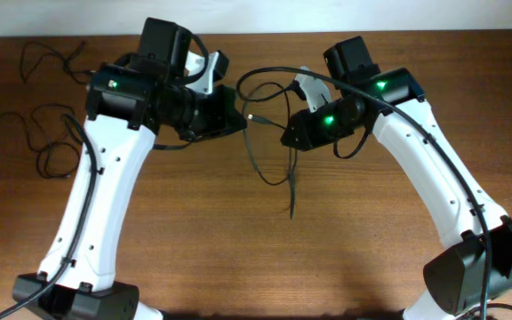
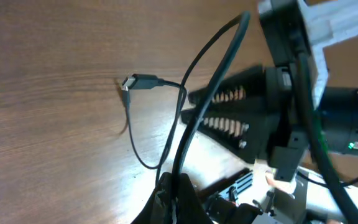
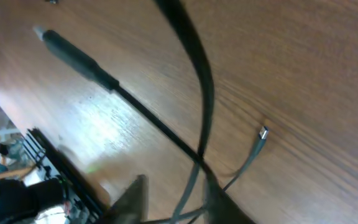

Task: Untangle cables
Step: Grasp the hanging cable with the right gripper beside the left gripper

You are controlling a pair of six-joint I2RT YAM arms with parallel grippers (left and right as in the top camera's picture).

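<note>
Cable loops [image 1: 43, 114], loose and black, lie toward the far left corner of the wooden table [image 1: 238, 267], well apart from a second black cable [image 1: 292, 191] lifted near the middle of the far edge. The left gripper [image 2: 169, 186], jaws pressed together, pinches this black cable where it rises from the fingertips; a thinner strand beside it ends in a USB plug [image 2: 138, 82] hanging in mid-air. The right gripper [image 3: 176, 196] sits astride the same cable with fingers partly spread, and whether they clamp it cannot be told.
</note>
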